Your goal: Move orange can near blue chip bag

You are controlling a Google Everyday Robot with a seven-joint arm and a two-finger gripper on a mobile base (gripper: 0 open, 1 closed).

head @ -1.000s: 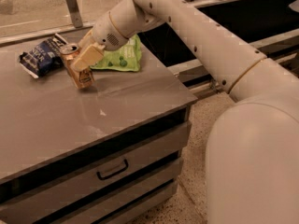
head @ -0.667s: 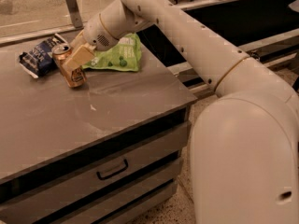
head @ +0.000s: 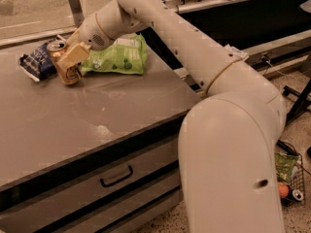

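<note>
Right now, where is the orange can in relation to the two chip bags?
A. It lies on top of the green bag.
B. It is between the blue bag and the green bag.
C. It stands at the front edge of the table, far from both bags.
B: the orange can, held in the gripper at the back of the table, sits between the blue chip bag and the green chip bag.

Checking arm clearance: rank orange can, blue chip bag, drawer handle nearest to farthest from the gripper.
Gripper at the table's back left.
1. orange can, in its grasp.
2. blue chip bag, just left.
3. drawer handle, below front.
</note>
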